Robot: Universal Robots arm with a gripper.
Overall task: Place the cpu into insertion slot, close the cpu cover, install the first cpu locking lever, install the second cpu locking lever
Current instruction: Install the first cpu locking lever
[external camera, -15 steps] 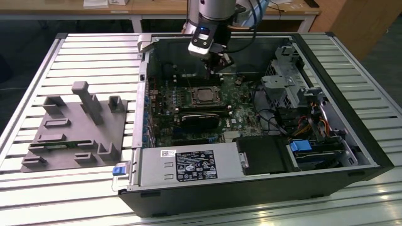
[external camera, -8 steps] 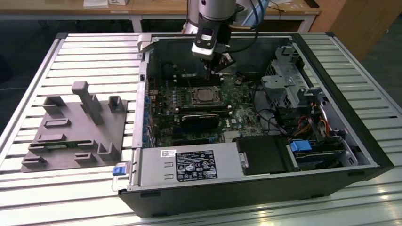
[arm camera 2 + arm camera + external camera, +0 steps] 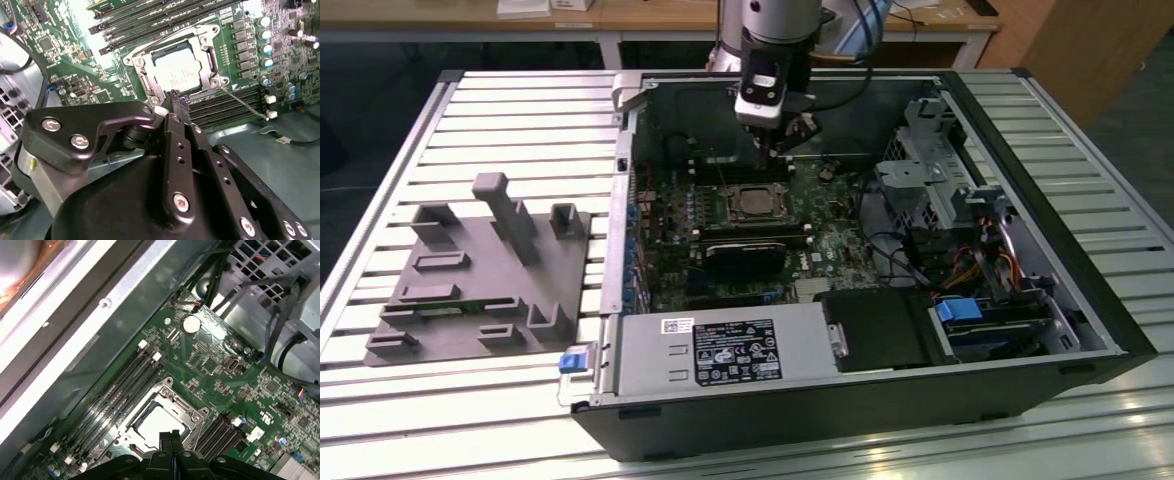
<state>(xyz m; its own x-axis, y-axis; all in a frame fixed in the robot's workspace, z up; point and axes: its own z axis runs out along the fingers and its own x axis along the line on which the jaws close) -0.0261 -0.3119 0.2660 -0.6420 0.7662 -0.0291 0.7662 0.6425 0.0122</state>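
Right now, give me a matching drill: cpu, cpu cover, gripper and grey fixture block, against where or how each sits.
Things:
1. cpu
2. cpu cover
3. gripper
4. grey fixture block

States or places:
A. on the slatted table, at the exterior view's left
B. shut, tips beside the frame's corner
C. lying flat, framing the chip
D. silver top visible through the square opening

Pairs: 1-D, 2-C, 3-B, 4-A
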